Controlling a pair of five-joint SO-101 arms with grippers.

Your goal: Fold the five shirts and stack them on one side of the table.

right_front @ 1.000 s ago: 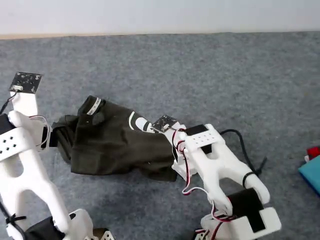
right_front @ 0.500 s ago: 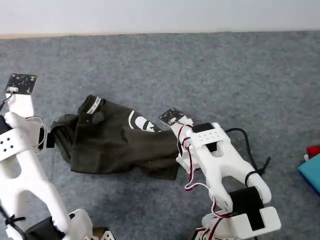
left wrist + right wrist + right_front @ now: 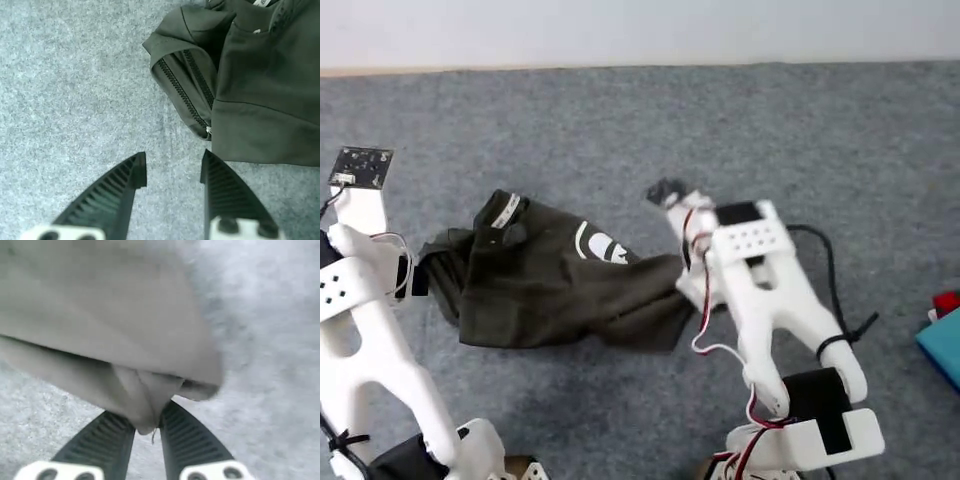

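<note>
A dark olive shirt (image 3: 560,290) lies crumpled on the grey carpeted table, left of centre, with a white print and a neck label showing. My right gripper (image 3: 147,426) is shut on a pinch of the shirt's fabric (image 3: 100,315) at its right edge, beside the right arm (image 3: 745,260). My left gripper (image 3: 172,172) hangs open well above bare carpet, a short way off the shirt's (image 3: 260,90) bunched left end, where a zipper (image 3: 182,87) shows. The left arm (image 3: 360,290) stands at the table's left edge.
A teal box (image 3: 945,342) with a small red thing (image 3: 947,300) beside it pokes in at the right edge. A pale wall (image 3: 640,30) bounds the far side. Bare carpet (image 3: 800,140) stretches behind and to the right of the shirt.
The right arm has swung away from the table's front edge and slightly rightward, drawing the shirt's right edge with it. The left arm has hardly moved.
</note>
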